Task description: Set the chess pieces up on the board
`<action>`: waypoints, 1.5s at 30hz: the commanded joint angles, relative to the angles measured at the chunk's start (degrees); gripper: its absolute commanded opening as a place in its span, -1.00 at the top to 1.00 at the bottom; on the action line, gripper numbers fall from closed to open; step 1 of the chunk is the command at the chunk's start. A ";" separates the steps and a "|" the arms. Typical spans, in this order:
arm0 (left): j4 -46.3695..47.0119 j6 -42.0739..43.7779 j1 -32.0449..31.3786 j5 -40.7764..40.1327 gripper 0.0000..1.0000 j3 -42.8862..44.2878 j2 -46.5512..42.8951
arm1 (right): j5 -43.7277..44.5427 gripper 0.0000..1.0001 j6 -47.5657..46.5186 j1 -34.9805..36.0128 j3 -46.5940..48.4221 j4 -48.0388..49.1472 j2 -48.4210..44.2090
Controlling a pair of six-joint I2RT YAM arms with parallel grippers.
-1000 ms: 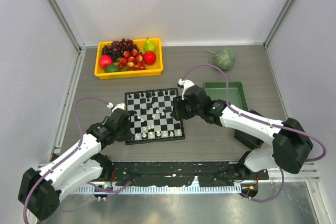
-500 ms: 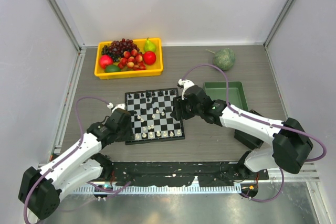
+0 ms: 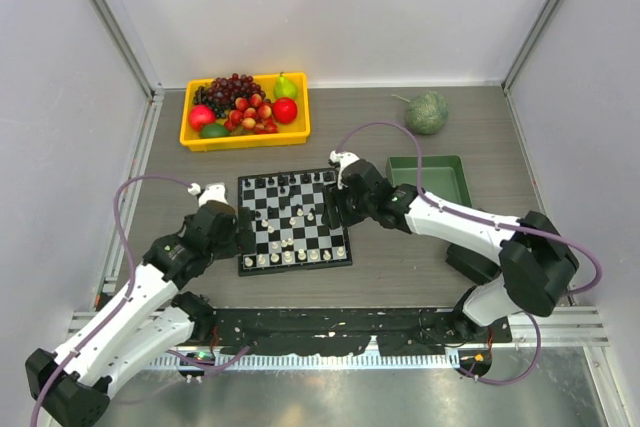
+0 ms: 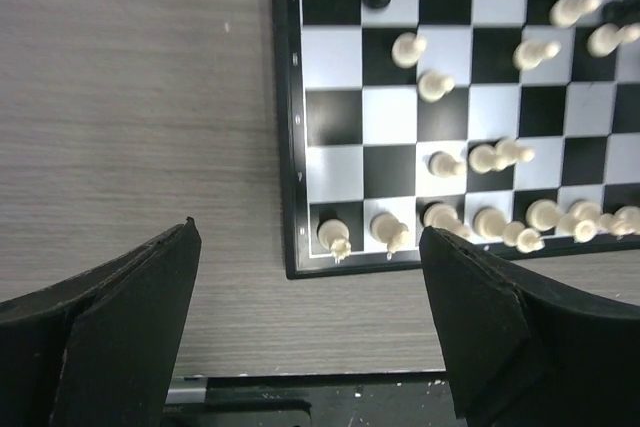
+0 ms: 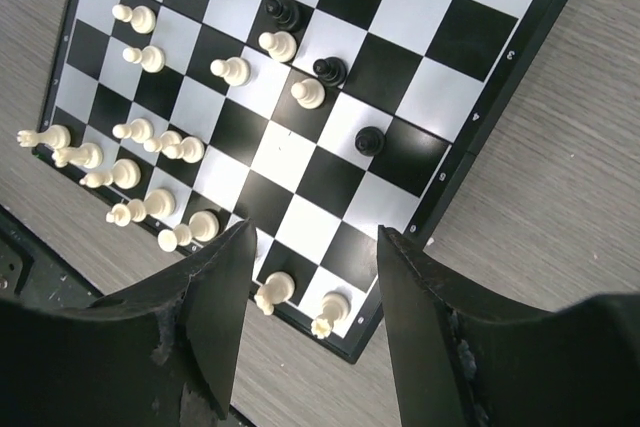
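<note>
Hovering by the board (image 3: 320, 237), left jaws and right jaws gape apart, seemingly empty.

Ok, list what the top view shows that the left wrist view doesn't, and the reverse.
Only the top view: the fruit tray, the green tray, a round green object, both arms, and the right gripper at the board's right edge. Only the left wrist view: the pieces' separate shapes and the marks on the board's rim. Both: the board, the pieces, the table and the left gripper, open and empty.
</note>
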 commanded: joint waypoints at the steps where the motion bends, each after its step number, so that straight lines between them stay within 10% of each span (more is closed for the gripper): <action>1: -2.64 4.57 0.49 -5.59 -0.99 6.12 -1.81 | -0.31 -0.15 -2.02 -0.16 5.58 -0.39 3.40; 45: 4.74 8.01 4.89 -0.94 -0.99 2.70 -3.57 | 11.91 0.43 2.46 5.64 23.17 -6.02 25.13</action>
